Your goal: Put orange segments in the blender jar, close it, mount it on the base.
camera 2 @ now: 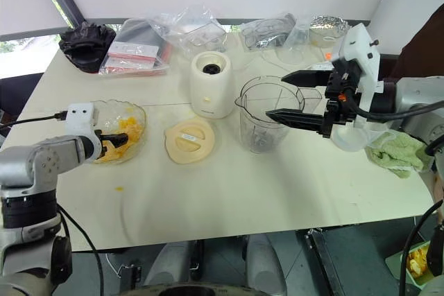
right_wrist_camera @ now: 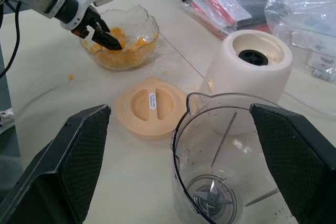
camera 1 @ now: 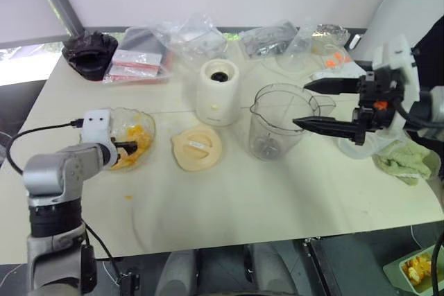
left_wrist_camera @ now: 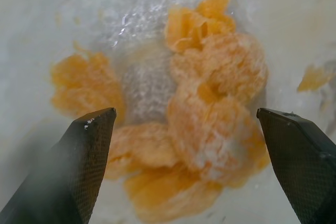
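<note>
The orange segments (left_wrist_camera: 210, 103) lie heaped in a clear glass bowl (camera 1: 144, 121) at the table's left. My left gripper (camera 1: 128, 148) is open and dips into the bowl, one finger on each side of the heap, holding nothing. The blender jar (camera 1: 277, 123) stands empty and upright at mid-table, its blade showing at the bottom. The cream base (camera 1: 218, 91) stands just left of the jar, black coupling on top. My right gripper (camera 1: 300, 105) hovers open at the jar's right, its fingers pointing at the rim.
A flat cream lid (camera 1: 196, 148) lies between bowl and jar. Plastic bags (camera 1: 187, 36) and a black object (camera 1: 90, 53) line the far edge. A green cloth (camera 1: 406, 164) lies at the right. A loose orange bit (camera 1: 127, 197) sits near the front.
</note>
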Available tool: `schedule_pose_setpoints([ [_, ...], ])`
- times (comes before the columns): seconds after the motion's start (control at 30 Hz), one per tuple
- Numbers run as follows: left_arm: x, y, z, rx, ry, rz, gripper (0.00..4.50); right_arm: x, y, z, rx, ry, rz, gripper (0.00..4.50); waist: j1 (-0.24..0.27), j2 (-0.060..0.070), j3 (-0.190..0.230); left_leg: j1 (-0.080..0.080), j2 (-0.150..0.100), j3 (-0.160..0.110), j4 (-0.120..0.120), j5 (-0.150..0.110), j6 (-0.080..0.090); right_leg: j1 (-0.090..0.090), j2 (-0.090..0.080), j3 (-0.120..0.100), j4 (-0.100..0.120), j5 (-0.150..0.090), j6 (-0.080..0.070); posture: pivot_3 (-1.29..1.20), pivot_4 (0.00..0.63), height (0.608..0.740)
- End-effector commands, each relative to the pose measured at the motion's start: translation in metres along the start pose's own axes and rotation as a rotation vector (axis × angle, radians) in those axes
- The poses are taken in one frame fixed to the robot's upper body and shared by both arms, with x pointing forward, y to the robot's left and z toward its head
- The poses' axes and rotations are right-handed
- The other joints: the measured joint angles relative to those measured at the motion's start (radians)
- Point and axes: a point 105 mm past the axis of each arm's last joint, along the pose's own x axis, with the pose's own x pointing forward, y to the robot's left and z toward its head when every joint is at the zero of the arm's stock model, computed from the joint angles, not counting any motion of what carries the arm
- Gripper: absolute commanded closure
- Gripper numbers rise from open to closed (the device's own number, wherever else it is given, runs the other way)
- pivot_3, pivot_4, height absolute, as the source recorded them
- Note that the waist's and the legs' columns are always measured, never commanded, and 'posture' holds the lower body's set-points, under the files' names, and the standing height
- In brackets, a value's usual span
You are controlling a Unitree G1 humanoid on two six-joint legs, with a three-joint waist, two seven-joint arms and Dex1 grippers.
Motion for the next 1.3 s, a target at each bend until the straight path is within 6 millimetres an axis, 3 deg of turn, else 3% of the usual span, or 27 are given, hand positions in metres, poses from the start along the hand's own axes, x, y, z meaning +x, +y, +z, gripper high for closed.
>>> schedule_pose_setpoints([
  [0.03,0.004,-0.001,0.015,0.005,-0.042,0.017,0.0,-0.003,0.003,0.014,-0.053,-0.032,-0.017,0.06,0.0,0.0,0.0,0.0,0.0,0.0,0.0,0.0,0.0,0.0,0.0,0.0,0.0,0.0,0.0,0.0,0.15,0.74],
  [0.13,0.009,-0.01,0.02,0.012,-0.025,-0.013,0.0,-0.003,0.002,0.015,-0.06,-0.035,-0.026,0.06,0.0,0.0,0.0,0.0,0.0,0.0,0.0,0.0,0.0,0.0,0.0,0.0,0.0,0.0,0.0,0.0,0.15,0.74],
  [0.37,0.014,-0.02,0.003,-0.022,0.057,-0.047,0.0,-0.003,0.002,0.016,-0.066,-0.043,-0.053,0.06,-0.001,0.0,0.0,0.0,0.0,0.0,0.0,0.0,0.0,0.0,0.0,0.0,0.0,0.0,0.0,0.0,0.15,0.74],
  [0.63,0.014,-0.018,-0.006,-0.058,0.099,-0.025,0.0,-0.001,0.001,0.016,-0.068,-0.045,-0.057,0.06,0.001,0.0,0.0,0.0,0.0,0.0,0.0,0.0,0.0,0.0,-0.002,0.0,-0.001,0.0,0.001,0.0,0.15,0.74],
  [0.9,0.02,-0.017,-0.004,-0.063,0.092,-0.019,0.0,0.0,-0.002,0.016,-0.081,-0.047,-0.068,0.06,0.0,0.0,0.0,0.0,0.0,0.0,0.0,0.0,0.0,0.0,-0.001,0.0,-0.001,0.001,0.001,0.0,0.15,0.74],
  [1.0,0.02,-0.017,-0.003,-0.067,0.091,-0.02,0.86,-0.001,-0.003,0.015,-0.084,-0.048,-0.073,0.0,0.0,0.0,0.0,0.0,0.0,0.0,0.0,0.0,0.0,0.0,-0.001,0.0,-0.001,0.001,0.001,0.0,0.15,0.74],
  [1.07,0.021,-0.017,-0.002,-0.071,0.091,-0.023,1.79,-0.001,-0.003,0.015,-0.085,-0.049,-0.075,0.0,0.0,0.0,0.0,0.0,0.0,0.0,0.0,0.0,0.0,0.0,-0.001,0.0,-0.001,0.001,0.001,0.0,0.15,0.74],
  [1.3,0.017,-0.013,0.002,-0.086,0.073,-0.015,1.79,-0.002,-0.004,0.013,-0.089,-0.052,-0.081,0.0,0.0,0.0,0.0,0.0,0.0,0.0,0.0,0.0,0.0,0.0,-0.002,0.0,-0.001,0.001,0.001,0.0,0.15,0.74],
])
